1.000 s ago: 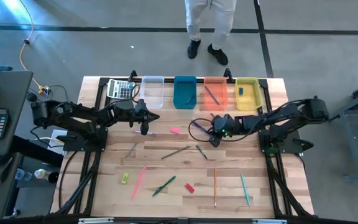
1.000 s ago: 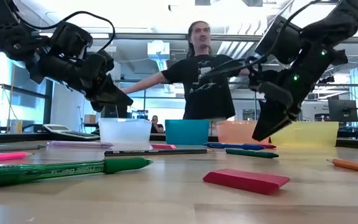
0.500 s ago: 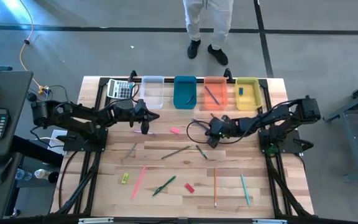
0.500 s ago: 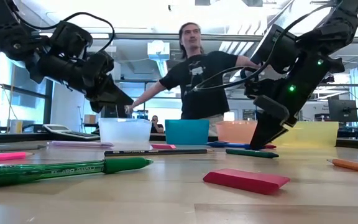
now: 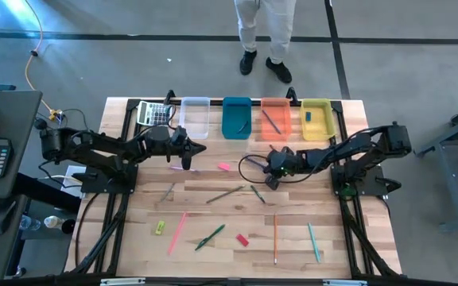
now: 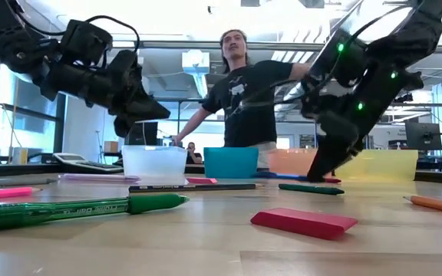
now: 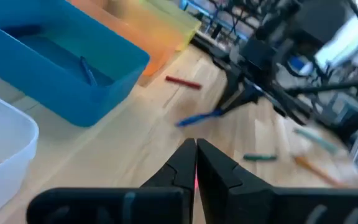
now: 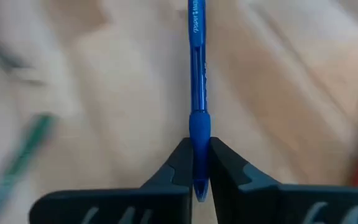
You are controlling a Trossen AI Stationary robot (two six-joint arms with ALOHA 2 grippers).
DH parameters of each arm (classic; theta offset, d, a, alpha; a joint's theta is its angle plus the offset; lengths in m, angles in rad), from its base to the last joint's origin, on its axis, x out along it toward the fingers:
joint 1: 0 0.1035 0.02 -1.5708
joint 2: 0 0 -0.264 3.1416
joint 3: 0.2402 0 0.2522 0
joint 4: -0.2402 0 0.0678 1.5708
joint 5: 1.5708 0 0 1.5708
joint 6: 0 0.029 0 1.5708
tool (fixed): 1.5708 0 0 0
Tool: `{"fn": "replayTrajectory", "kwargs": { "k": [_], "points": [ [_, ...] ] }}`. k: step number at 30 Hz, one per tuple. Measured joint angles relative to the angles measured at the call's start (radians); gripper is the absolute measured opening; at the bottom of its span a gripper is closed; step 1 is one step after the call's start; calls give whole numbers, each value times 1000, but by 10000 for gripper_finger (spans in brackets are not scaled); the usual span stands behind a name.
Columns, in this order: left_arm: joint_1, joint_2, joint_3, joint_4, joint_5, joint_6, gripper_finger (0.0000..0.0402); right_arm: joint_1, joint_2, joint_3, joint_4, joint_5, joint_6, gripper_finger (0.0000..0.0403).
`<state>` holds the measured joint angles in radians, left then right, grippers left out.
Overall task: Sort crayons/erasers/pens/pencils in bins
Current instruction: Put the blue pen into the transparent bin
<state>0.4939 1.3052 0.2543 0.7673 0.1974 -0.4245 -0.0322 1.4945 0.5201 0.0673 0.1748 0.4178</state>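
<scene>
From above, the right gripper (image 5: 270, 179) sits low over the table (image 5: 133, 238), just in front of the orange bin (image 5: 274, 119), and a blue pen (image 5: 255, 164) pokes out from it toward the blue bin (image 5: 236, 117). The left gripper (image 5: 186, 164) hangs in front of the clear bin (image 5: 195, 117), doing nothing much. A blue eraser (image 5: 309, 116) is already in the yellow bin (image 5: 316, 119), also next to the orange bin, with a pink eraser and a red one loose on the boards well short of it.

At table height the right gripper (image 6: 317, 170) is nose-down at the wood in front of the orange bin (image 6: 291, 162), while a person (image 6: 245, 92) stands behind the row.

The left wrist camera shows that arm's own fingers (image 7: 180, 167) pressed together on nothing, with the blue pen (image 7: 201, 117) lying out past the blue bin (image 7: 73, 74).

The right wrist camera is the good one: fingers (image 8: 182, 163) pinched on the blue pen (image 8: 196, 74) at its grip end, barrel running forward over the wood.

So I'd say it's the grab step, pen just caught. Next it has to lift clean and carry it toward the orange bin's row without the long end swinging into a rim.
</scene>
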Motion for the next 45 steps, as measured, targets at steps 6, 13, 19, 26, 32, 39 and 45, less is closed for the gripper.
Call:
{"fn": "replayTrajectory", "kwargs": {
  "k": [6,13,19,26,32,39,45],
  "points": [
    [5,0,65,1,0,-43,4,-28,-97,0,179,-12,-93,14],
    [17,0,182,3,5,-21,40,-99,-126,2,555,-125,-223,13],
    [0,0,276,4,60,45,100,-119,-126,2,717,-198,-291,12],
    [-57,51,324,75,125,109,156,-119,-126,2,780,-206,-347,12],
    [-91,174,373,247,119,130,165,-119,-126,2,814,-231,-367,12],
    [-102,283,457,325,119,170,165,-119,-126,2,814,-233,-374,12],
    [-104,317,472,447,173,193,156,-119,-126,2,806,-233,-386,12]
  ]
}}
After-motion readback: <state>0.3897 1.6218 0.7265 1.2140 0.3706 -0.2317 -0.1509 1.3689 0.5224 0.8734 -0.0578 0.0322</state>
